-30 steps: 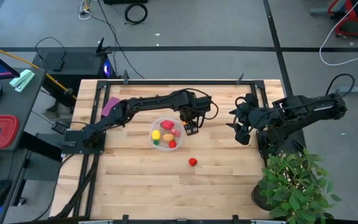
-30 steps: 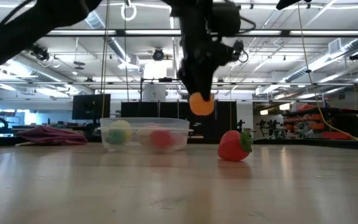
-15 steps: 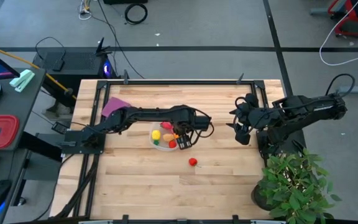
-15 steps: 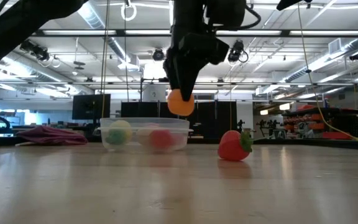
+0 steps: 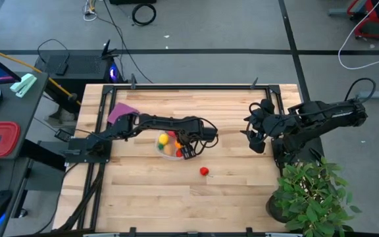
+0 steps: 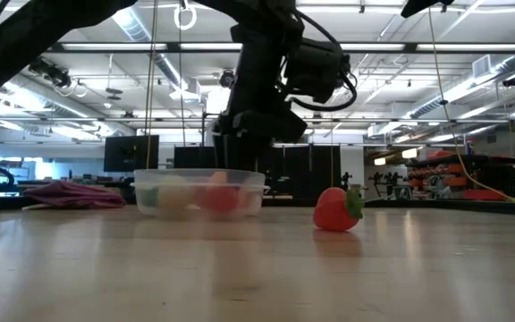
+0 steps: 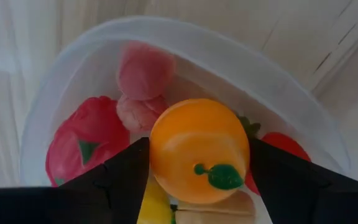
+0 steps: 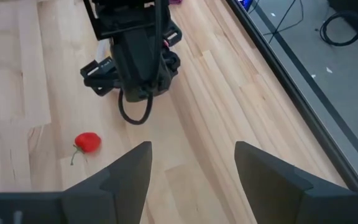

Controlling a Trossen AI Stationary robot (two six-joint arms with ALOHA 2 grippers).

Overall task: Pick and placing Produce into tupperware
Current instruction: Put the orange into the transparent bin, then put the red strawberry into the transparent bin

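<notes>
The round clear tupperware [image 5: 170,146] sits mid-table holding red, pink and yellow produce [image 7: 92,146]; an orange fruit [image 7: 199,151] hangs over it. A red strawberry [image 5: 204,171] lies near right.

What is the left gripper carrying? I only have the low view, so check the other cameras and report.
Observer: The left gripper is shut on an orange toy fruit with a green leaf mark, seen in its wrist view.
Operator: Tell me whether it is over the tupperware.
Observer: Yes. In the wrist view the tupperware lies right beneath the fruit, with red and pink pieces already inside.
Operator: Count what is left on the table.
Observer: The high view shows one red piece alone on the wood, on the near side of the container.
Operator: Report the right arm.
Observer: The right gripper waits open at the table's right side, holding nothing.
</notes>
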